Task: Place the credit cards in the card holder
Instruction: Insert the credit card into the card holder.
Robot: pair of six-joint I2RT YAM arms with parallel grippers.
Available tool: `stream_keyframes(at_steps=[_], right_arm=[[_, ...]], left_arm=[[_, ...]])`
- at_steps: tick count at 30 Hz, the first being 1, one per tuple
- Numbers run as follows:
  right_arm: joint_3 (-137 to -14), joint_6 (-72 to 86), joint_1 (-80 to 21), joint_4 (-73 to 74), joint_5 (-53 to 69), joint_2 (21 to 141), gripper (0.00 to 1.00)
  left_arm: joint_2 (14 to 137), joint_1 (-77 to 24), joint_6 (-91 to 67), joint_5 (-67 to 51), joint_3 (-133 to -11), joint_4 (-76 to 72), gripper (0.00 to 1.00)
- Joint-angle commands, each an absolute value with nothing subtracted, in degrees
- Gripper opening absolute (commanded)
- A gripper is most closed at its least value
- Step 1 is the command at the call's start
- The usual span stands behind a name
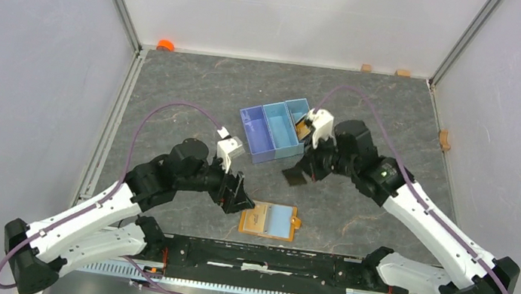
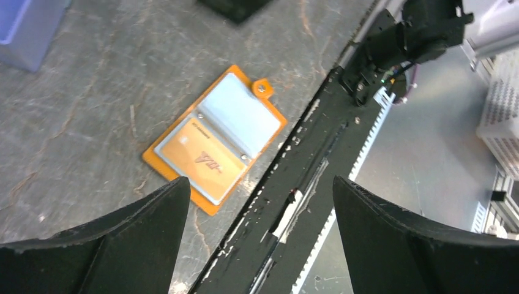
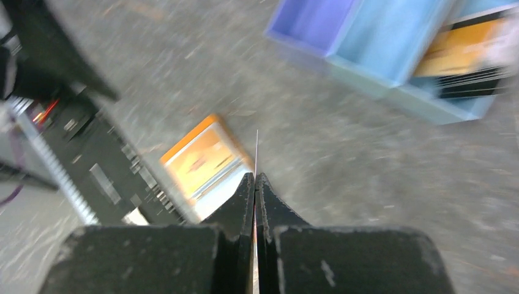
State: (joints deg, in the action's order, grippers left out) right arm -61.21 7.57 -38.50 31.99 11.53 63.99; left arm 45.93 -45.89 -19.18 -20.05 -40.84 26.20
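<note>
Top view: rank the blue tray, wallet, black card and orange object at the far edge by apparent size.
1. Blue tray
2. Wallet
3. Black card, possibly nearer the camera, yet clearly smaller than the wallet
4. Orange object

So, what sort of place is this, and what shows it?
Probably a robotics lab cell: white panels enclose a grey tabletop, two arms are bolted at its edge, with props: blue tray, card holder.

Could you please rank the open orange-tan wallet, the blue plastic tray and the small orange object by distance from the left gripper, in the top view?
From the left gripper:
1. Orange-tan bifold card holder, lying open just to its right.
2. Blue three-compartment plastic tray, mid-table beyond it.
3. Small orange round object, far-left corner.
</note>
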Motion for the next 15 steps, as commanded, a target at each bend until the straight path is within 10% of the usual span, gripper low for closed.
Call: stream_keyframes(at_steps=[1,15], right_arm=[[-55.83,12.3,-43.55,29.25,26.52,59.25,0.0],[-48.43,17.82,-55.23,22.11,41.89,57.4,0.0]], left_arm=[[47.06,-50.47,-18.02,-21.99,-40.61,22.7,0.91],[49.32,-62.44,-18.89,-26.61,-38.94,17.24,0.79]])
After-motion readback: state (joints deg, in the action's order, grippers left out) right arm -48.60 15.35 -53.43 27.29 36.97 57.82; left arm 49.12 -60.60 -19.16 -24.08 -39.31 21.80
